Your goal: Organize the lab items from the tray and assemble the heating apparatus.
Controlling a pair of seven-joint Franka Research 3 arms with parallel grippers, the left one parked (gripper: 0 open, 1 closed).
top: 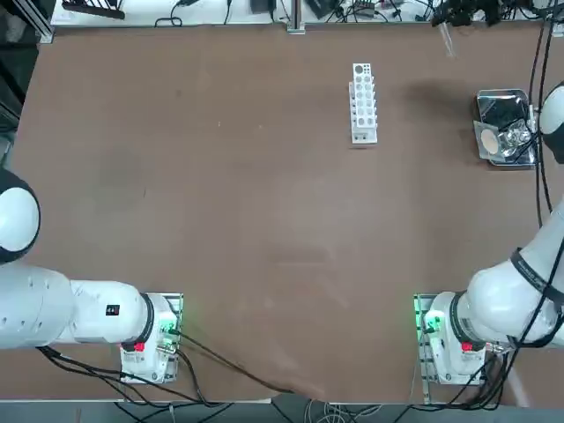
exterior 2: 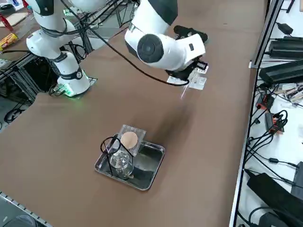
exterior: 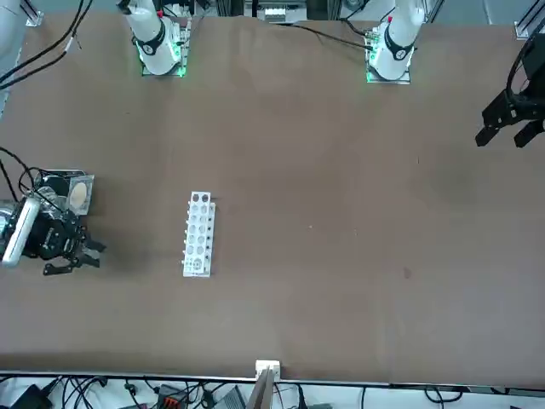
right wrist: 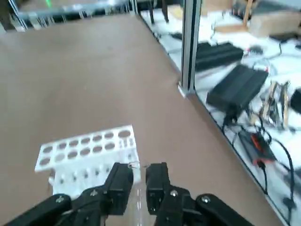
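Burner (exterior 2: 121, 163), tripod (exterior 2: 110, 145), mesh (exterior 2: 129, 139) in tray (exterior 2: 150, 170); rack (top: 363, 102) left of it.

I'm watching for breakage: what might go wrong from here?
1. The right gripper pinches a thin clear tube between its fingers; the tube may slip, crack, or miss a hole in the rack.
2. The burner, tripod and mesh crowd the tray; lifting one may drag or tip another.

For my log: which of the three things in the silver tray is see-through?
The glass burner, clear; the tripod is black wire, the mesh grey with a tan centre. The right gripper, holding a clear tube, is apart from the tray.
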